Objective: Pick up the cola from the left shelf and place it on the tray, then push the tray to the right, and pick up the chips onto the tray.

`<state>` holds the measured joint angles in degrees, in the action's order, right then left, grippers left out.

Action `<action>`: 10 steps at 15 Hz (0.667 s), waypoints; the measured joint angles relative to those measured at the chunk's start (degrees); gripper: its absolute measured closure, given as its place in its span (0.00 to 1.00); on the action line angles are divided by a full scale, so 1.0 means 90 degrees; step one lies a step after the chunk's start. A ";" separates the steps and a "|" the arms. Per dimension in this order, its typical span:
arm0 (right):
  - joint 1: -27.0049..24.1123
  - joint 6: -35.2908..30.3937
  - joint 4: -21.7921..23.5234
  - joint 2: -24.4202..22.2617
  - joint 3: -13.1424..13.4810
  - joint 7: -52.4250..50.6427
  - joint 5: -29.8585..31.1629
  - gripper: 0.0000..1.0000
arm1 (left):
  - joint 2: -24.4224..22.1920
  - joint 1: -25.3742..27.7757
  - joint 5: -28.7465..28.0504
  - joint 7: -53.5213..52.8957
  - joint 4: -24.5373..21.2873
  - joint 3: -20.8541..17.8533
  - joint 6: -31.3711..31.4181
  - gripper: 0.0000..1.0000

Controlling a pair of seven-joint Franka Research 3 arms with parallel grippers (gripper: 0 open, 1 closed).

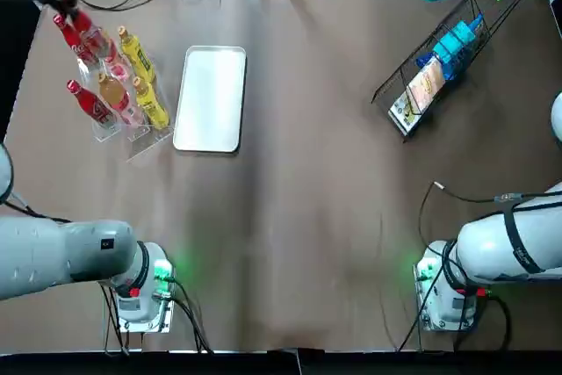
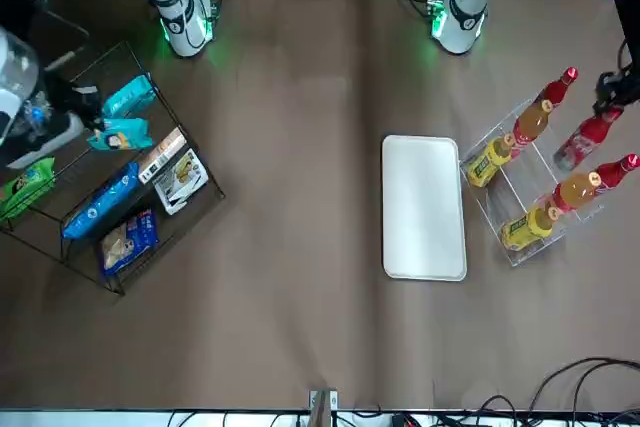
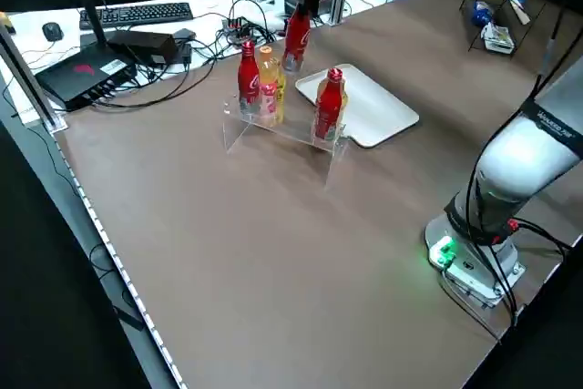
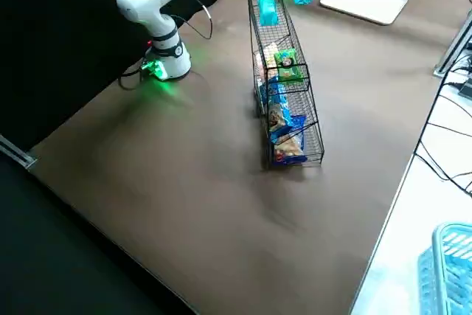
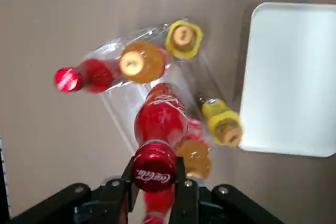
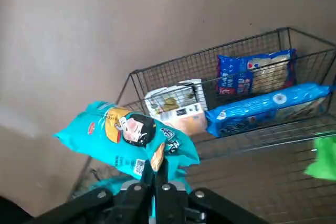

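Closely, juice bottles (image 5: 182, 39) crowd the held cola (image 5: 159, 121).

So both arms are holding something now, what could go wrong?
The left gripper holds the cola only by its top, right above the other bottles; a swing could knock them over. The right gripper pinches the chips by one edge; the bag might slip out.

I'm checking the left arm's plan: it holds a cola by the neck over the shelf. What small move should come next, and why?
Probably carry it sideways toward the tray: the left gripper is shut on the cola, which looks raised above the other bottles, and the tray beside the shelf lies bare.
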<state>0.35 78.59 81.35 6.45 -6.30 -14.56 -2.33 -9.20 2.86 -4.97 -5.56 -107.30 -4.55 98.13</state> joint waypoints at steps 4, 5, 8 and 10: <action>0.0102 0.0152 0.0022 0.0204 0.0006 0.1339 -0.0571 0.96 | 0.0724 -0.0027 0.0006 0.1003 0.0439 0.0898 -0.0037 0.70; 0.0188 0.0286 0.0023 0.0288 0.0006 0.1672 -0.0625 0.96 | 0.0893 -0.0039 0.0007 0.1161 0.0488 0.1094 -0.0038 0.70; 0.0568 0.0715 0.0027 0.0560 0.0002 0.2991 -0.0683 0.96 | 0.1382 -0.0270 0.0516 0.1395 0.0562 0.1360 0.0010 0.70; 0.0771 0.0971 0.0027 0.0716 0.0001 0.3647 -0.0690 0.96 | 0.1699 -0.0507 0.0844 0.1413 0.0575 0.1371 0.0263 0.70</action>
<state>7.29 87.33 81.60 12.89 -6.29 18.27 -8.53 6.10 -1.70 2.63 7.16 -102.12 7.79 100.50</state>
